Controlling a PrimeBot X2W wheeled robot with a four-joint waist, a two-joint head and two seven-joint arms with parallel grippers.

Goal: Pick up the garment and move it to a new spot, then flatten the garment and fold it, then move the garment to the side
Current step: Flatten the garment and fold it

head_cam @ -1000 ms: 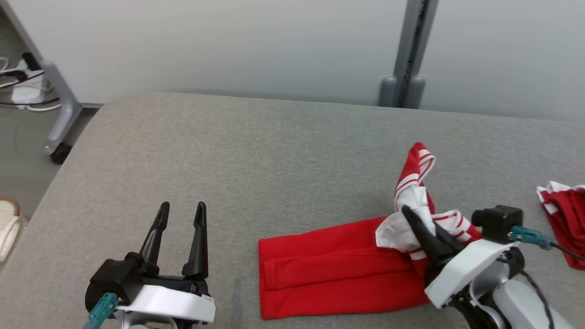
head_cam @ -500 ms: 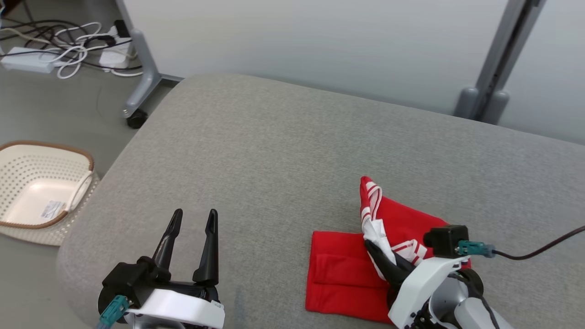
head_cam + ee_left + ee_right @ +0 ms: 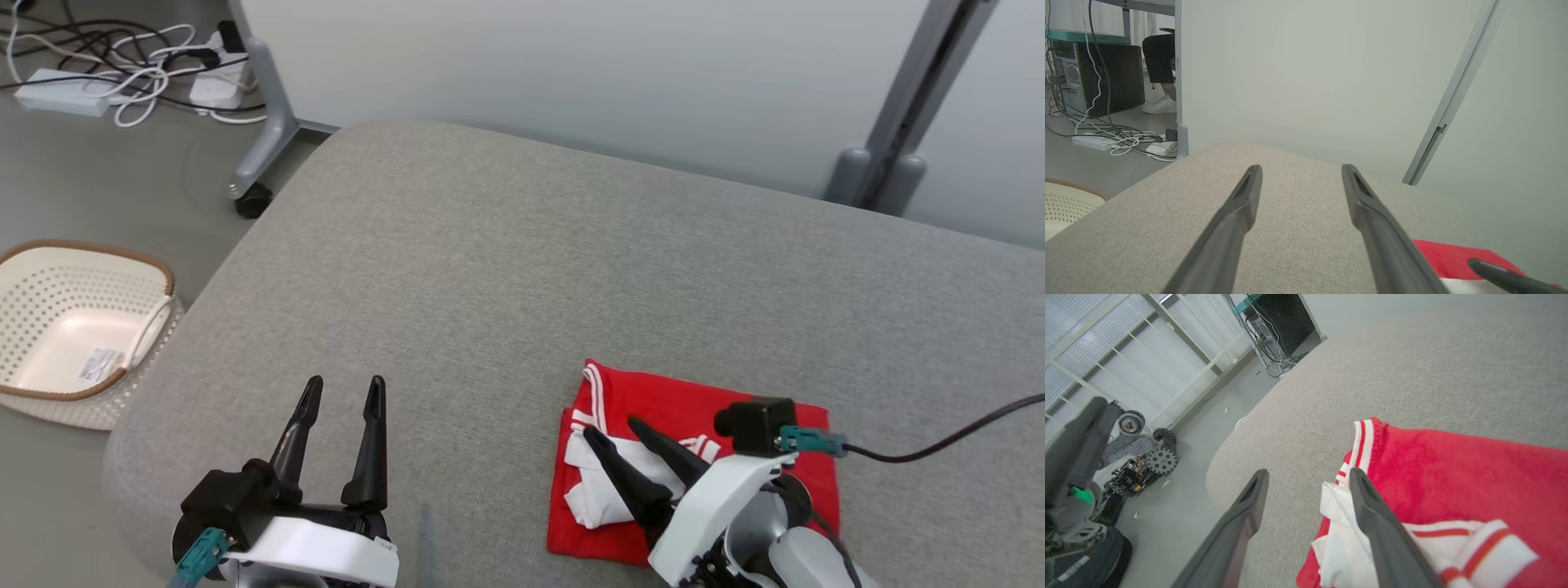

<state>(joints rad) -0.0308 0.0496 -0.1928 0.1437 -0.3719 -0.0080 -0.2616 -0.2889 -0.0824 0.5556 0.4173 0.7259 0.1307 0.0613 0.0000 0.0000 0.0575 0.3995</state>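
A grey fabric-covered table [image 3: 522, 269] with a rounded near-left corner takes up most of the head view, and a pale partition wall [image 3: 571, 65] with a grey post [image 3: 878, 175] stands along its far side. The garment [image 3: 653, 400], red with white-and-red striped ribbed trim, lies folded into a compact rectangle on the near right part of the table, with a crumpled white inner layer [image 3: 592, 498] uppermost at its near-left end. On the floor to the left of the table sits a cream perforated basket [image 3: 57, 314] with a brown rim, and a small paper label [image 3: 100, 365] lies on its bottom. The right gripper [image 3: 611, 426] is over the left part of the garment with its two dark fingers spread wide and nothing pinched between them. In the right wrist view one finger [image 3: 1372, 514] crosses the white layer and the other [image 3: 1245, 510] is over bare table just left of the cloth; whether the tips touch the fabric I cannot tell. The left gripper [image 3: 345, 381] hangs over bare table at the near left, well apart from the garment, fingers wide apart and holding nothing. On the floor at the far left lie a white power strip [image 3: 57, 90] and tangled cables [image 3: 155, 45], near a grey frame leg on a black caster [image 3: 253, 200]
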